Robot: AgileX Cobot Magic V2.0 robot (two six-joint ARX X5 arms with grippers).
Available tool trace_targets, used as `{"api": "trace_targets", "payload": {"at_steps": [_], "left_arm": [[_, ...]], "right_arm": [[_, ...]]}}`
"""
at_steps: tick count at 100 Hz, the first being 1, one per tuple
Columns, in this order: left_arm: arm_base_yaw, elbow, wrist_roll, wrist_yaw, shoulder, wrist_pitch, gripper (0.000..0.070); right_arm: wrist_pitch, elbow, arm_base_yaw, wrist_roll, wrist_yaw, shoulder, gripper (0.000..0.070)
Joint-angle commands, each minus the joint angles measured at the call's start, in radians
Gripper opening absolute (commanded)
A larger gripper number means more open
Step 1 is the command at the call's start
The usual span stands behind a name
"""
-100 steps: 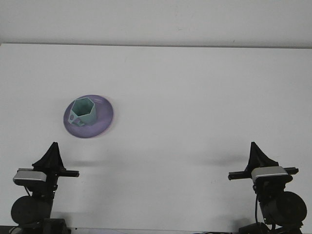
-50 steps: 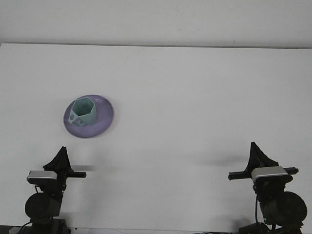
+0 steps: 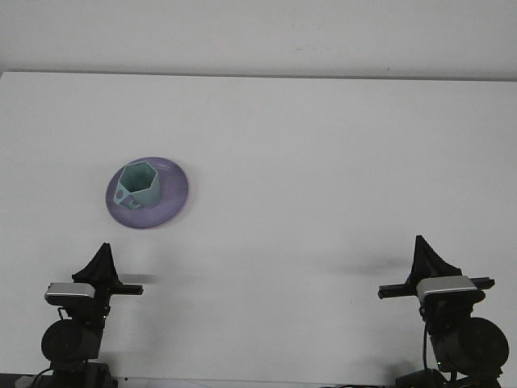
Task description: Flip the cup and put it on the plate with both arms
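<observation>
A teal hexagonal cup (image 3: 137, 184) sits upright on a round purple plate (image 3: 174, 196), its open mouth facing up and its small handle turned toward the near-left edge of the plate. The plate rests on the white tabletop (image 3: 323, 162), in the left half and about midway between the far and near edges. Both arms are parked low at the near edge, well apart from the plate and from each other. The left claw (image 3: 103, 257) shows as a dark pointed shape above its grey wrist block, near and slightly left of the plate; its two fingers are pressed together to a single tip and pinch nothing. The right claw (image 3: 421, 246) stands at the far right side, likewise a dark narrow point rising from its wrist block, fingers pressed together with nothing between them.
</observation>
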Motion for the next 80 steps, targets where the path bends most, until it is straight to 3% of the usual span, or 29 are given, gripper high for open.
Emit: {"api": "trace_targets", "payload": {"at_steps": [1,22,38,57,72,80], "left_arm": [[-0.002,-0.019,-0.007,0.000,0.000,0.010,0.0015],[-0.002,-0.019,-0.007,0.000,0.000,0.010,0.0015],[-0.002,-0.019,-0.007,0.000,0.000,0.010,0.0015],[-0.002,-0.019,-0.007,0.000,0.000,0.010,0.0015],[-0.002,-0.019,-0.007,0.000,0.000,0.010,0.0015],[-0.002,-0.019,-0.007,0.000,0.000,0.010,0.0015]], "right_arm": [[0.010,0.010,0.003,0.005,0.001,0.000,0.0001],[0.010,0.010,0.003,0.003,0.002,0.000,0.0001],[0.004,-0.006,-0.032,-0.050,0.016,-0.009,0.0001],[0.098,-0.158,-0.208,-0.158,-0.183,-0.076,0.0001],[0.163,-0.319,-0.291,-0.169,-0.272,-0.173,0.0001],[0.160,-0.389,-0.293,-0.179,-0.279,-0.231,0.0001]]}}
